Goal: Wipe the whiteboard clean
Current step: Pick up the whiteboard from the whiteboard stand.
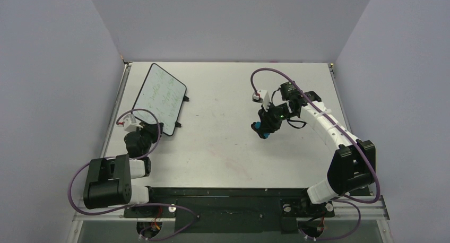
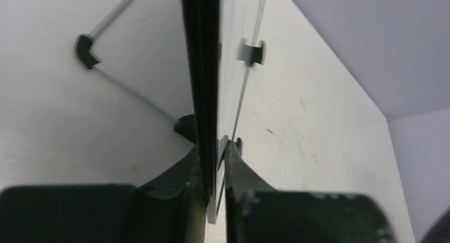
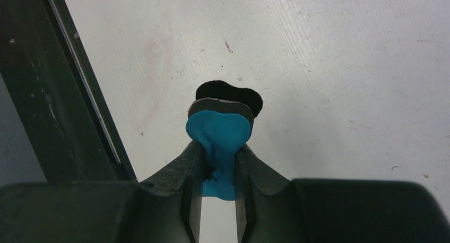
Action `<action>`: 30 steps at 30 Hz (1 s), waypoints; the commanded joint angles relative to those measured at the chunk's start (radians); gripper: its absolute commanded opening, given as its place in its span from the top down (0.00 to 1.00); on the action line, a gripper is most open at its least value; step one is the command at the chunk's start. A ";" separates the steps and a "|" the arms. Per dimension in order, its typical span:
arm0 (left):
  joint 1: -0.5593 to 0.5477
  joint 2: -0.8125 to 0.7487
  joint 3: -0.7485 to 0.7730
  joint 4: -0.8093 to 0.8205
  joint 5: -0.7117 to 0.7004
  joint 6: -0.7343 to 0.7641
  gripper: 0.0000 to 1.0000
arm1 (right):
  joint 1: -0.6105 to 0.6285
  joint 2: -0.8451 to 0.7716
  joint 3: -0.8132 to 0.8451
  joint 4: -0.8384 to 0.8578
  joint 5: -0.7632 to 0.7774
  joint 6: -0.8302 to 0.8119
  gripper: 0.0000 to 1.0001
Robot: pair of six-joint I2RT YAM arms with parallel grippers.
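The whiteboard [image 1: 159, 98], white with a black rim and faint green writing, leans on its wire stand at the table's far left. My left gripper [image 1: 158, 130] is shut on the board's near edge; the left wrist view shows the board [image 2: 206, 68] edge-on between the jaws of that gripper [image 2: 215, 147]. My right gripper [image 1: 264, 129] is over the table's middle right, shut on the blue-and-black eraser [image 1: 259, 130]. In the right wrist view that gripper [image 3: 219, 150] squeezes the blue foam of the eraser [image 3: 220, 131], its black felt face pointing away, a little above the table.
The wire stand [image 2: 127, 84] with black feet [image 1: 185, 98] props the board from behind. A dark rail [image 3: 58, 94] runs along the table's near edge. Grey walls enclose the table [image 1: 228, 147] on three sides.
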 commanded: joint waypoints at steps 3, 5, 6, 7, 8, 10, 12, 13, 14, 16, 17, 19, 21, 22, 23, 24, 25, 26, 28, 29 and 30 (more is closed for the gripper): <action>0.011 -0.024 0.090 0.057 0.034 0.040 1.00 | -0.014 0.001 0.008 -0.010 -0.039 -0.019 1.00; 0.010 -0.081 0.145 -0.038 0.054 0.093 1.00 | -0.022 -0.005 0.007 -0.012 -0.043 -0.022 1.00; 0.005 -0.104 0.187 -0.078 0.060 0.134 1.00 | -0.027 -0.006 0.007 -0.013 -0.047 -0.023 1.00; 0.003 -0.151 0.208 -0.157 0.063 0.155 1.00 | -0.029 -0.008 0.007 -0.015 -0.049 -0.024 1.00; 0.000 -0.172 0.250 -0.192 0.067 0.195 1.00 | -0.032 -0.008 0.008 -0.016 -0.049 -0.026 1.00; -0.001 -0.220 0.310 -0.273 0.089 0.246 1.00 | -0.034 -0.009 0.009 -0.020 -0.051 -0.028 1.00; 0.000 -0.249 0.378 -0.356 0.123 0.295 1.00 | -0.038 -0.011 0.012 -0.025 -0.053 -0.032 1.00; -0.001 -0.259 0.399 -0.402 0.137 0.306 1.00 | -0.040 -0.013 0.013 -0.028 -0.057 -0.032 1.00; -0.001 -0.262 0.435 -0.419 0.168 0.313 1.00 | -0.044 -0.015 0.013 -0.029 -0.059 -0.033 1.00; -0.004 -0.268 0.477 -0.445 0.211 0.313 1.00 | -0.052 -0.020 0.013 -0.031 -0.062 -0.035 1.00; -0.007 -0.270 0.488 -0.452 0.226 0.300 1.00 | -0.055 -0.024 0.015 -0.036 -0.065 -0.038 1.00; -0.031 -0.273 0.532 -0.468 0.297 0.285 1.00 | -0.069 -0.040 0.017 -0.051 -0.076 -0.051 1.00; -0.091 -0.279 0.558 -0.498 0.350 0.266 1.00 | -0.099 -0.067 0.019 -0.068 -0.096 -0.079 1.00; -0.107 -0.284 0.563 -0.504 0.369 0.251 1.00 | -0.106 -0.093 0.018 -0.077 -0.106 -0.087 1.00; -0.144 -0.286 0.565 -0.503 0.409 0.217 1.00 | -0.122 -0.106 0.017 -0.079 -0.110 -0.097 1.00; -0.166 -0.287 0.564 -0.498 0.428 0.198 1.00 | -0.128 -0.136 0.012 -0.084 -0.112 -0.103 1.00; -0.207 -0.287 0.557 -0.495 0.456 0.160 1.00 | -0.137 -0.151 0.010 -0.086 -0.111 -0.114 1.00; -0.228 -0.289 0.549 -0.484 0.467 0.140 1.00 | -0.141 -0.184 0.006 -0.088 -0.104 -0.119 1.00; -0.304 -0.290 0.520 -0.464 0.475 0.096 1.00 | -0.144 -0.232 0.000 -0.090 -0.093 -0.130 1.00; -0.364 -0.288 0.499 -0.457 0.460 0.072 1.00 | -0.145 -0.246 0.000 -0.090 -0.092 -0.132 1.00; -0.393 -0.278 0.489 -0.436 0.454 0.063 1.00 | -0.145 -0.271 -0.001 -0.094 -0.091 -0.132 1.00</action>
